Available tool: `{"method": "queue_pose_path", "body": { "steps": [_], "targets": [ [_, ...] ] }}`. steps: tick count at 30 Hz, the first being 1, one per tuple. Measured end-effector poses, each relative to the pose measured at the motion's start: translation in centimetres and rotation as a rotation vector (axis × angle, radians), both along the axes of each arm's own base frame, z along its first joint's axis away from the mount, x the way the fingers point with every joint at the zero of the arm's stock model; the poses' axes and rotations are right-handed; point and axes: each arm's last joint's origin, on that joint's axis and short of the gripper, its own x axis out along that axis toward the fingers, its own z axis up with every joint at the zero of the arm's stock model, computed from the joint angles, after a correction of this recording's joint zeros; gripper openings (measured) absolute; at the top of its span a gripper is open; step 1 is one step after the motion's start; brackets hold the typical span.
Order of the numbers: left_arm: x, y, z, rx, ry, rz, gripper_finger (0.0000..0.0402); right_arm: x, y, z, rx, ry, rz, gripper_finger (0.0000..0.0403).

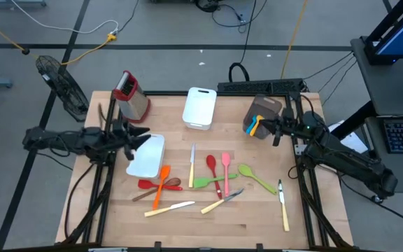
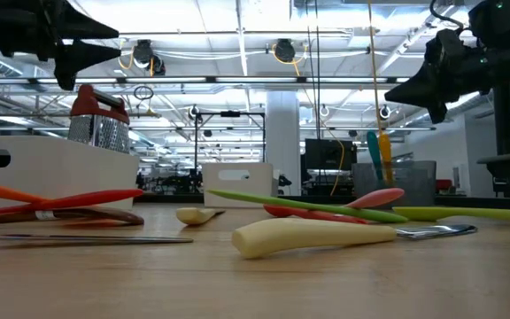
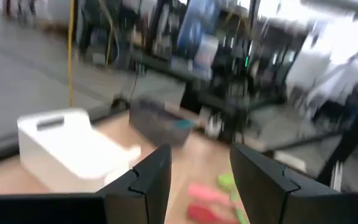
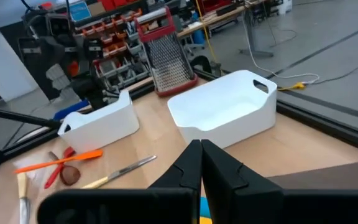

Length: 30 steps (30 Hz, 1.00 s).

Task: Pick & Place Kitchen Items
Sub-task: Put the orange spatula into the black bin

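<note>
Several kitchen items lie flat on the wooden table (image 1: 117,217): a red spoon (image 1: 210,164), a pink spatula (image 1: 226,173), a green spoon (image 1: 257,179), an orange spatula (image 1: 161,187), and cream-handled knives (image 1: 170,208) (image 1: 284,208). A blue and a yellow utensil (image 1: 255,126) stand in the brown holder (image 1: 264,110). My left gripper (image 1: 140,138) (image 3: 201,177) is open and empty above the nearer white tub (image 1: 147,157). My right gripper (image 1: 275,131) (image 4: 201,158) is shut and empty, raised beside the brown holder.
A second white tub (image 1: 200,107) stands at the far middle, and a red-topped metal grater (image 1: 130,94) at the far left. The table's near strip is bare wood. A fan (image 1: 58,80) stands off the table's left far corner.
</note>
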Motion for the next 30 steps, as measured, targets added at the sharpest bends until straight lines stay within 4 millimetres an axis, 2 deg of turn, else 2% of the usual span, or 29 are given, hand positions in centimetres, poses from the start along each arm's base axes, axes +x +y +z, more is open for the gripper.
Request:
{"method": "queue_pose_path", "body": {
  "steps": [11, 15, 18, 23, 30],
  "targets": [
    [2.8, -0.7, 5.3, -0.095, 0.489, -0.081, 0.017, -0.6, 0.4, 0.6, -0.03, -0.057, -0.006, 0.0004],
    [3.8, -1.0, 7.3, -0.16, 0.566, -0.122, 0.017, -0.7, 0.5, 0.7, -0.038, -0.063, -0.006, 0.0004],
    [4.5, -1.5, 8.4, -0.217, 0.581, -0.241, 0.017, -0.7, 0.5, 0.7, -0.042, -0.059, -0.005, 0.0004],
    [5.1, -2.0, 9.1, -0.218, 0.527, -0.389, 0.017, -0.8, 0.6, 0.6, -0.04, -0.056, 0.008, 0.0004],
    [5.1, -2.2, 8.4, -0.414, 0.582, -0.35, 0.017, -0.7, 0.7, 0.6, -0.011, -0.066, 0.045, 0.0004]
  ]
}}
